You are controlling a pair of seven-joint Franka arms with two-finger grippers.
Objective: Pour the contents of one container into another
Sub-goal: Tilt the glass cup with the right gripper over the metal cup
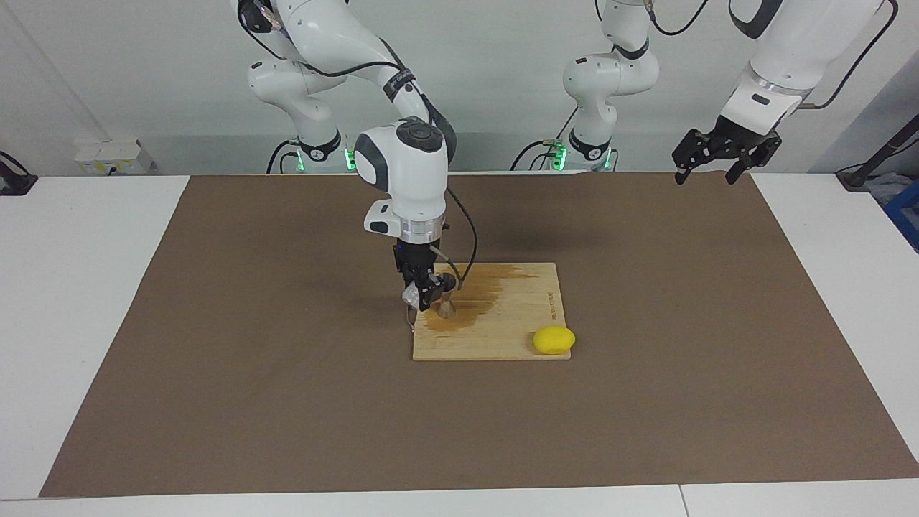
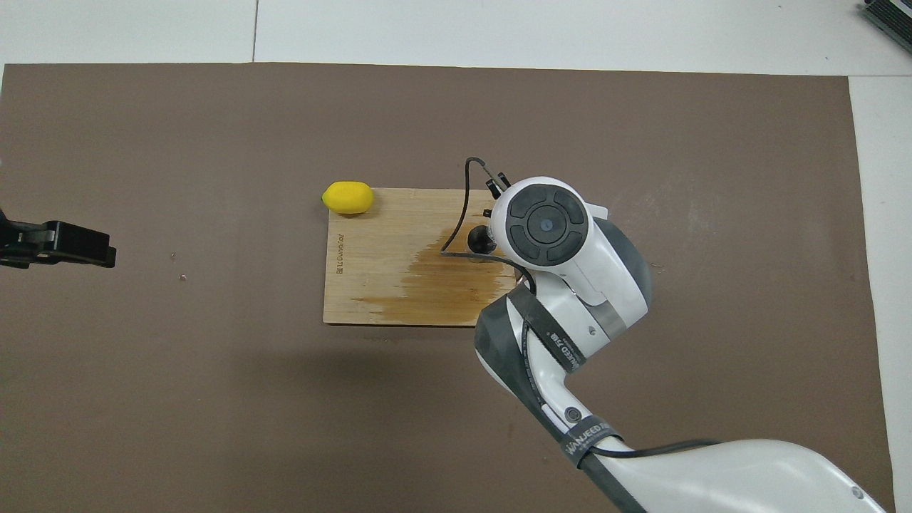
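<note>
Rectangular bamboo cutting board (image 1: 502,337) lies mid-mat on the brown table cover (image 1: 251,373), with a dark wet stain (image 1: 474,301) spreading over its half toward the right arm's end.

Small silver-grey hourglass steel jigger (image 1: 446,307) stands upright on the stained part of the board, near the edge toward the right arm's end.

Right gripper (image 1: 422,296) hangs low over that edge, pointing down, jaws clamped on a small clear faceted glass bottle with a round black cap. The bottle sits just beside the jigger's upper cone; contact cannot be told. From overhead the bottle's black cap shows beside the wrist.

Yellow lemon (image 1: 553,340) rests at the board's corner farthest from the robots, toward the left arm's end.

Left gripper (image 1: 724,152) waits raised over the middle of the mat's edge at its own end, jaws spread wide, holding nothing.
</note>
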